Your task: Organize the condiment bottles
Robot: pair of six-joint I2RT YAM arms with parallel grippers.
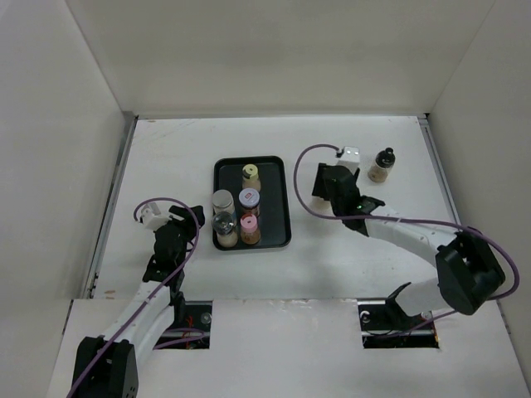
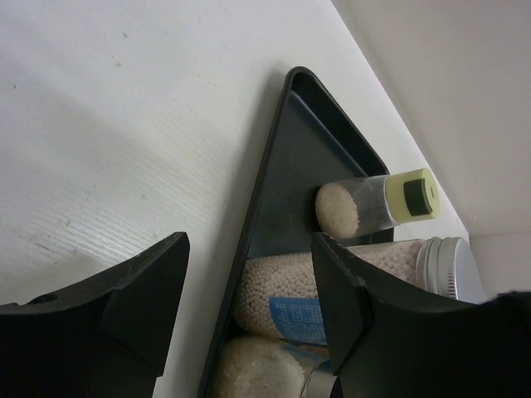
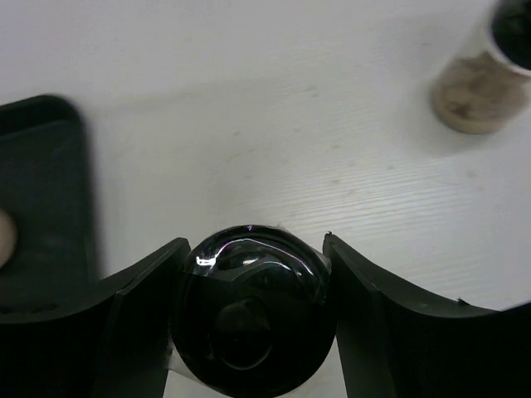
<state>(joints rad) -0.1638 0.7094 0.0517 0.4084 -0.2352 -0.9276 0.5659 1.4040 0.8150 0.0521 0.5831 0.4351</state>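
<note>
A black tray holds several condiment bottles: pale yellow cap, lavender cap, pink cap, silver-white cap and a dark-topped one. One black-capped bottle stands on the table at the back right. My right gripper is shut on another black-capped bottle, right of the tray; that bottle is hidden under the gripper in the top view. My left gripper is open and empty, just left of the tray.
White walls enclose the table on three sides. In the left wrist view the tray's edge runs between my fingers, with the yellow-capped bottle and the silver-capped bottle behind it. The right wrist view shows the tray corner and the standing bottle.
</note>
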